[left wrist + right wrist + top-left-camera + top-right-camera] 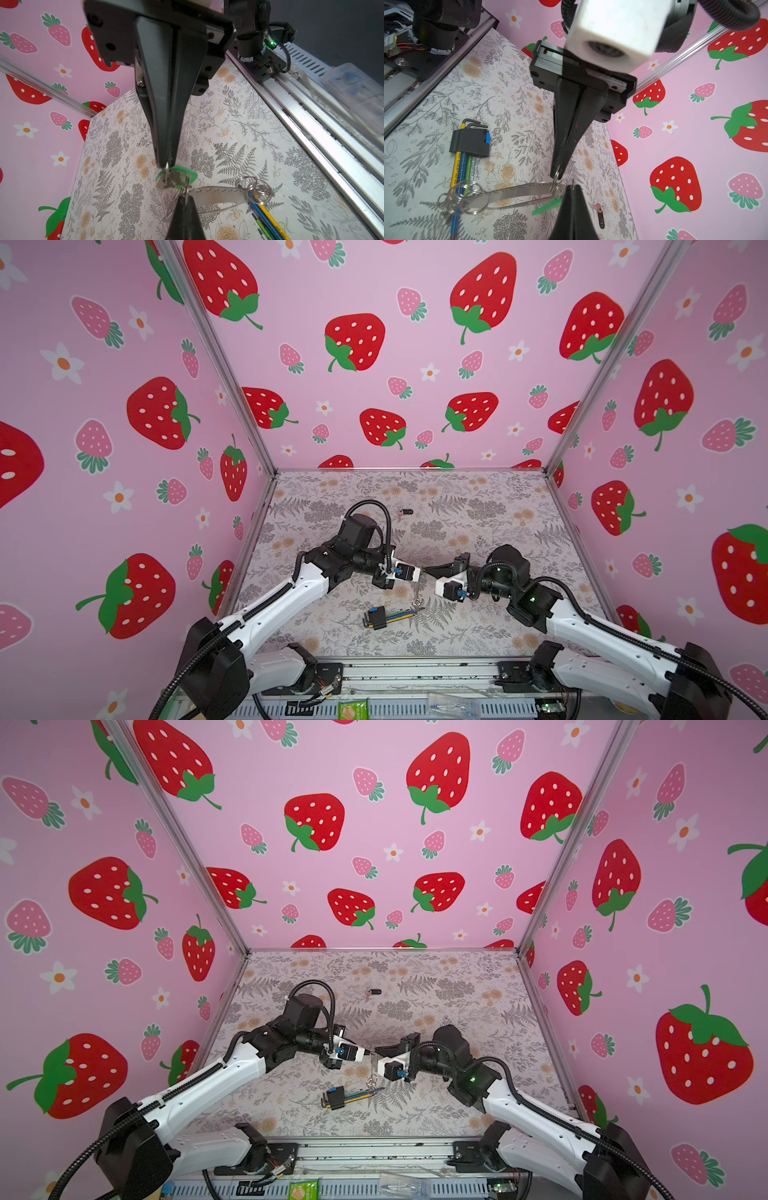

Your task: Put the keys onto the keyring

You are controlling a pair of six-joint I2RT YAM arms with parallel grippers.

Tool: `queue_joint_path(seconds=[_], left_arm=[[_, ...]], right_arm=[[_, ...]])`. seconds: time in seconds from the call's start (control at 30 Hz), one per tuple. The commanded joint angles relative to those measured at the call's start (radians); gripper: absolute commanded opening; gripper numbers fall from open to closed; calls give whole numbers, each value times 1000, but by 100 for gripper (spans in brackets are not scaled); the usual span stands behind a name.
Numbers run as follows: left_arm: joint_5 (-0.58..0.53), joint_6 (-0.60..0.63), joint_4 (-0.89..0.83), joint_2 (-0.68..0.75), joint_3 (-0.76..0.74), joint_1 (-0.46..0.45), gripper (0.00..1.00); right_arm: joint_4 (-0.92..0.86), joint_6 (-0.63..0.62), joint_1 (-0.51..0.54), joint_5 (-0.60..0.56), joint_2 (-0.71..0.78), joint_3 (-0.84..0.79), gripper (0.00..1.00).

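Left wrist view: the right pincer [166, 165] is closed on the green-tagged key [176, 178], gripping thin metal at its head. Whether that metal is a ring or the blade cannot be told. Just beside it, tip to tip, the left pincer [184, 197] is closed on a small ring at one end of the keyring [218, 195].

Right wrist view: same finding. The left pincer [556, 176] pinches the ring, and the green tag sticks out beside the right pincer [572, 187].

In both top views the pincers meet above the middle of the counter [478, 510]. The keyring [417, 593] hangs down from them, and its cluster of rings reaches the tips of the hex wrenches [386, 616] lying on the counter.

The black-tagged key [405, 513] lies flat on the counter towards the back wall, well apart from both pincers. It is not on the keyring.
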State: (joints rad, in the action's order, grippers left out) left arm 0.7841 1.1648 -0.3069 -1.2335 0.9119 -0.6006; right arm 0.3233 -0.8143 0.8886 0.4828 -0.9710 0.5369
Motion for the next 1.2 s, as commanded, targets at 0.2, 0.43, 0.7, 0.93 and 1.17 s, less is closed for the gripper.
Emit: queue_joint_path(seconds=[0.2,0.43,0.7,0.93,1.17], left_arm=[[60,31,-42,-19,61,-5,0],[64,32,-59,-27,69,-5,0],[66,35,-78,-33,76,-5,0],[63,26,-84,-40,83,-4,0],[69,24,-117,-56,104,-5,0]], right_arm=[[-48,-63,22,15,-9,20,0],[-43,-72,30,6,-6,20,0],[-30,-69,31,0,1,18,0],[-33,-68,33,5,6,13,0],[-33,-74,34,5,14,11,0]])
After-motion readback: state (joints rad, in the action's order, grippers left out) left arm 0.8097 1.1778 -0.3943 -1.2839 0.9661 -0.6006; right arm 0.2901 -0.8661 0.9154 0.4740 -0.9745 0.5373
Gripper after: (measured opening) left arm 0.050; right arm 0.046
